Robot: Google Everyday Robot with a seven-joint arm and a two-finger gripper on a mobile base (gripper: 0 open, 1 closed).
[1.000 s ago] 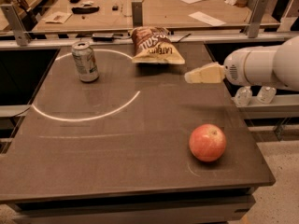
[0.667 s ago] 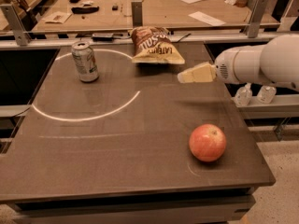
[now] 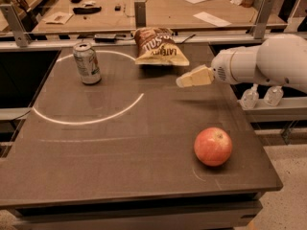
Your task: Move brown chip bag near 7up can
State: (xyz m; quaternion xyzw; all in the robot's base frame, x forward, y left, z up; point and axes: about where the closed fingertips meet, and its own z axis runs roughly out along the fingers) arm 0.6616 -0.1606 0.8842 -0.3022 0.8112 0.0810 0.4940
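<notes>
The brown chip bag (image 3: 158,46) lies at the far middle of the dark table, dark brown on top with a tan lower part and white lettering. The 7up can (image 3: 87,63) stands upright at the far left, apart from the bag. My gripper (image 3: 188,78) reaches in from the right on a white arm. It hovers just right of and in front of the bag, not touching it.
A red apple (image 3: 213,146) sits at the near right of the table (image 3: 105,166). A white arc is marked on the tabletop. A railing with posts and a wooden bench with papers lie behind. Two small bottles (image 3: 261,96) stand beyond the right edge.
My gripper has moved left, closer to the chip bag. The bag, can and apple have not moved.
</notes>
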